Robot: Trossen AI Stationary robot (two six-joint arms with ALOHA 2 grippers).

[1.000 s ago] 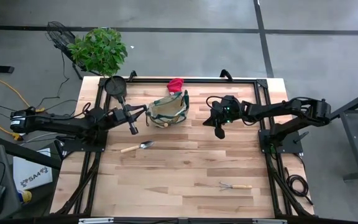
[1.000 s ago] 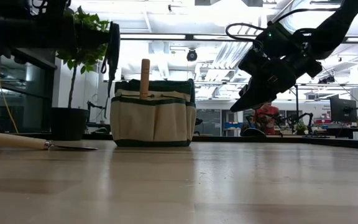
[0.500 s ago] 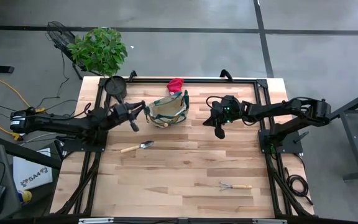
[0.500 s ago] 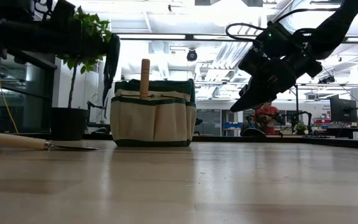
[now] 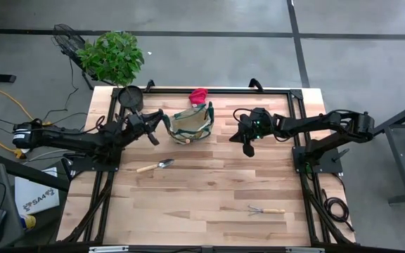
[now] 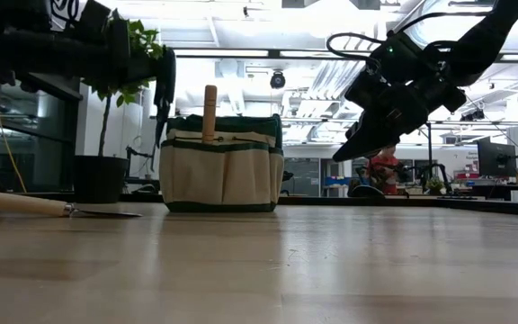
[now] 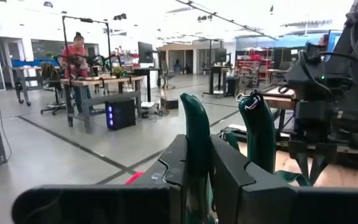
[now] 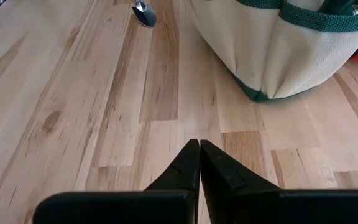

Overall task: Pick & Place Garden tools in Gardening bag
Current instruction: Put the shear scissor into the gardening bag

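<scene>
The left gripper hangs above the table just beside the bag, on the side toward the left arm, its fingers clamped on the green-handled pruners; in the left wrist view the two green handles rise upright from between the dark fingers, and in the low view the tool hangs as a dark shape next to the bag's top edge, not yet inside it. The bag stands upright near the back of the table, tan with green trim, with a wooden handle sticking up out of its mouth. A red glove lies just behind the bag. The trowel lies flat on the table in front of the bag and to its left, well apart from it. The small rake lies near the front of the table on the right side, far from the bag. The right gripper hovers above the table to the right of the bag, its fingers pressed together with nothing between them, pointing down at bare wood. A black pot sits at the back left corner, with a leafy plant growing out of it.
</scene>
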